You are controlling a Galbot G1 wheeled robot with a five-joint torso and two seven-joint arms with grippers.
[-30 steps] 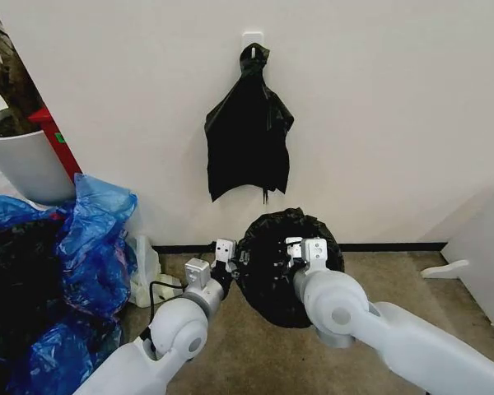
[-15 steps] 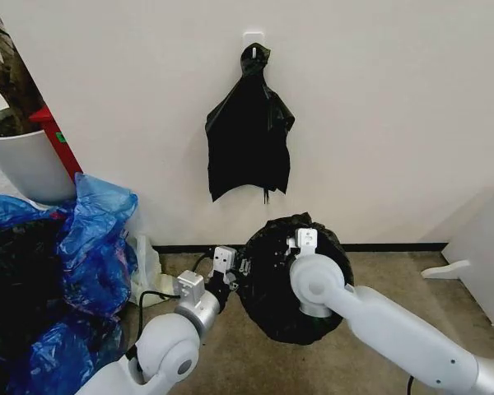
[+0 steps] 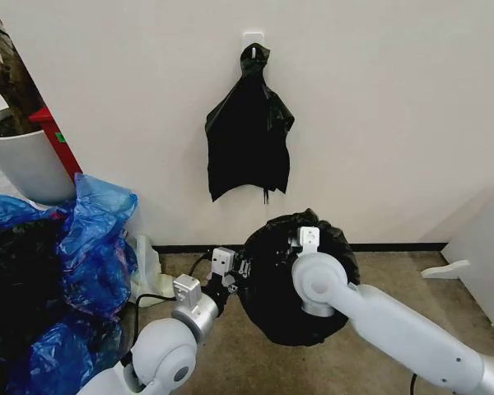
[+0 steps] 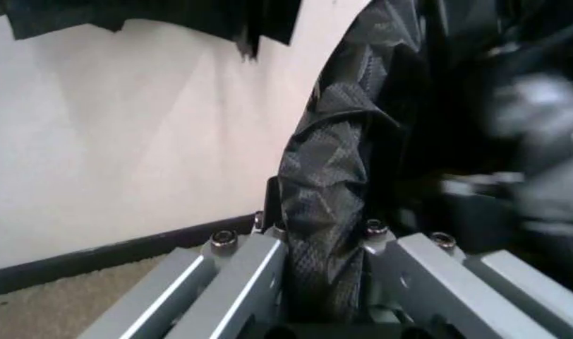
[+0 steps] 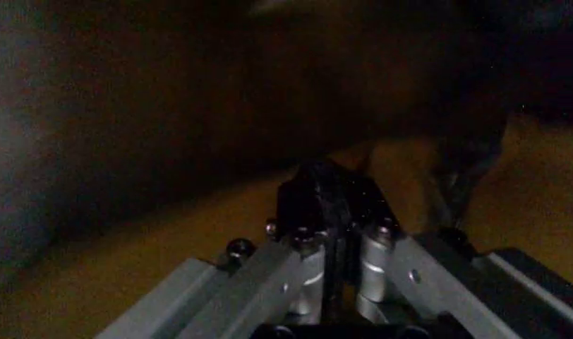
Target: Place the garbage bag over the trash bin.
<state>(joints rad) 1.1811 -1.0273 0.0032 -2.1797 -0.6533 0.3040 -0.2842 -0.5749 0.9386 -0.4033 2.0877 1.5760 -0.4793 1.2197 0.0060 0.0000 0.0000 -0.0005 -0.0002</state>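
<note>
The garbage bag point(image 3: 272, 300) is a glossy black, rounded mass on the floor by the wall, in the middle of the head view. The trash bin is hidden under it. My left gripper point(image 3: 235, 268) is at the bag's left edge. In the left wrist view that gripper point(image 4: 324, 236) is shut on a crinkled fold of the bag point(image 4: 329, 176). My right gripper point(image 3: 308, 239) reaches over the bag's top by the far rim. In the right wrist view it point(image 5: 334, 233) is shut on a pinch of black plastic point(image 5: 322, 192), with darkness around it.
A bunch of black bags point(image 3: 249, 140) hangs from a wall hook above. Blue plastic bags point(image 3: 90, 239) pile up at the left below a white plant pot point(image 3: 29, 164). A white jug point(image 3: 146, 267) stands by the baseboard. White furniture point(image 3: 486, 247) stands at the right.
My right arm has moved forward and to the right over the bag, and the bag's top has spread wider. My left arm has shifted slightly, still holding the left edge.
</note>
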